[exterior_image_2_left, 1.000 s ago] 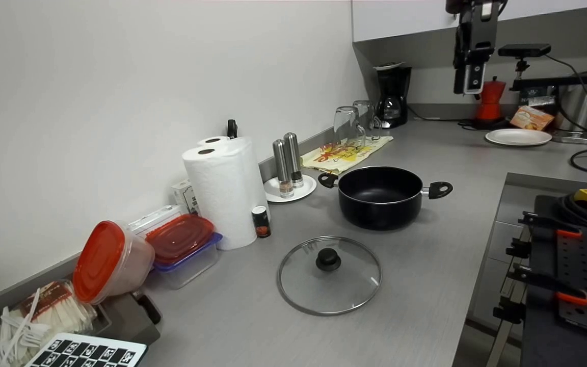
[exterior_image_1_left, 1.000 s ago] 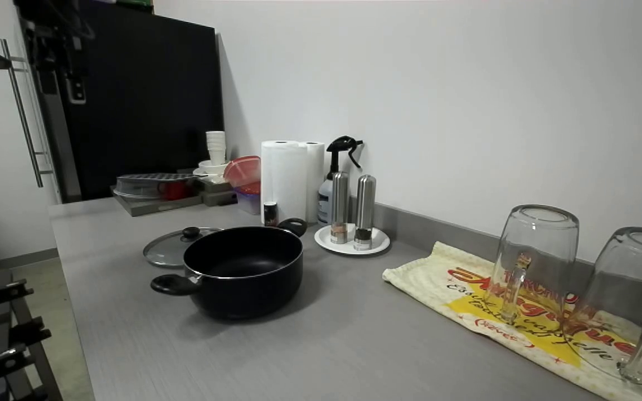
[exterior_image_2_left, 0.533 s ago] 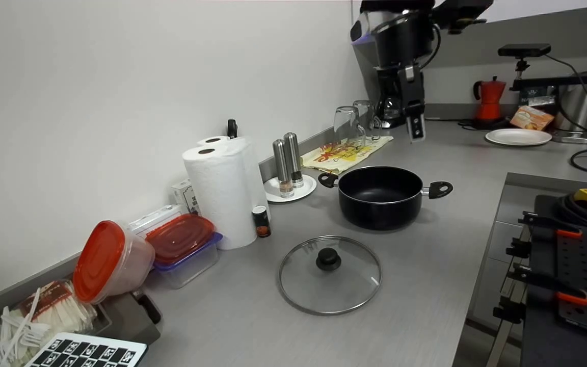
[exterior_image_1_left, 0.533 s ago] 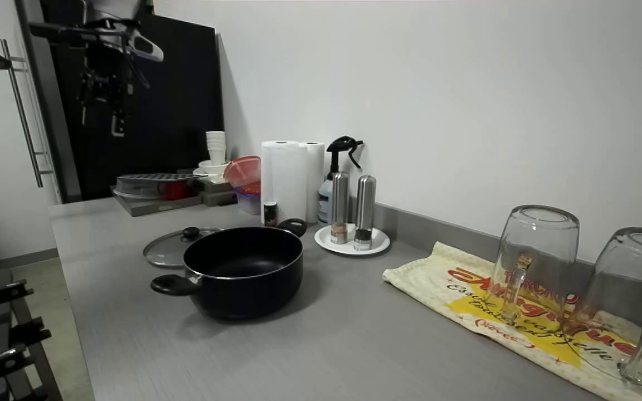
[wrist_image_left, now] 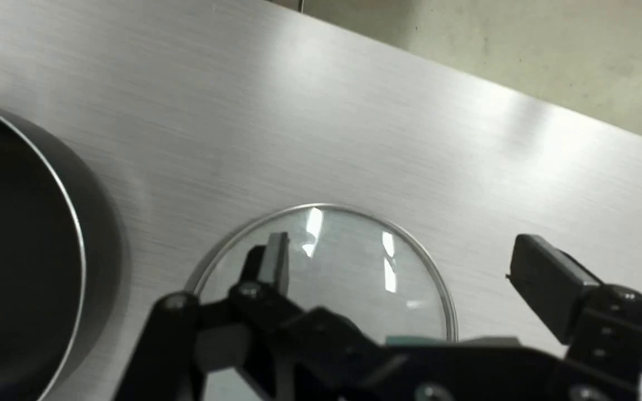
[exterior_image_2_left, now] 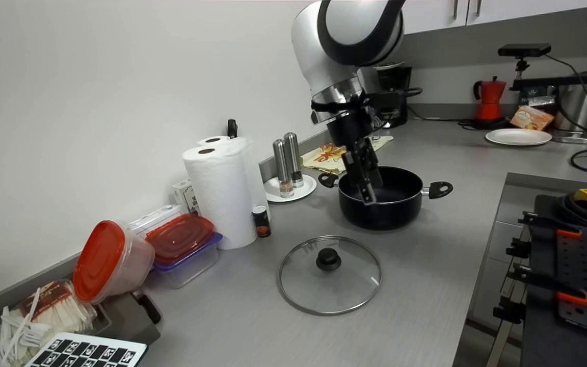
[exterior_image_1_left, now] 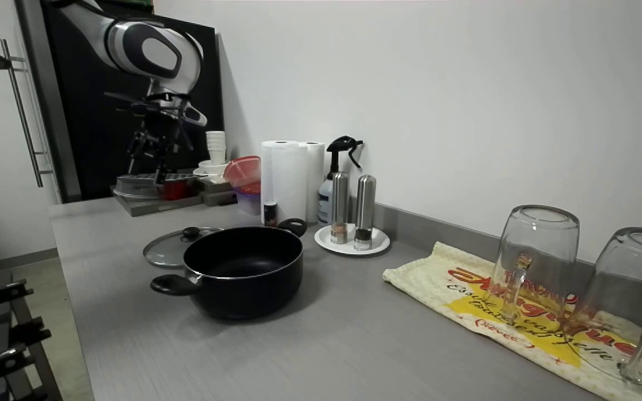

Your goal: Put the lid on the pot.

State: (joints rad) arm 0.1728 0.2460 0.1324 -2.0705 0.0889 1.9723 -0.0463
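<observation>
By my reading, you have none of the covering done yet. The lid [exterior_image_2_left: 329, 283] lies flat on the tabletop [exterior_image_2_left: 416, 295], its knob [exterior_image_2_left: 328, 259] upward, just beside the pot [exterior_image_1_left: 246, 295] without touching it. The pot stands upright and uncovered in both exterior views. Your tool [wrist_image_left: 402, 246] is in the air over the tabletop, its 2 fingers [wrist_image_left: 549, 287] spread wide and gripping nothing; in the wrist view part of the lid shows below, between them, with the knob out of sight. Reaching for that knob looks like your step in hand. After it, I'd count 4 left: grip, lift, carry across, then seat the lid and release.
</observation>
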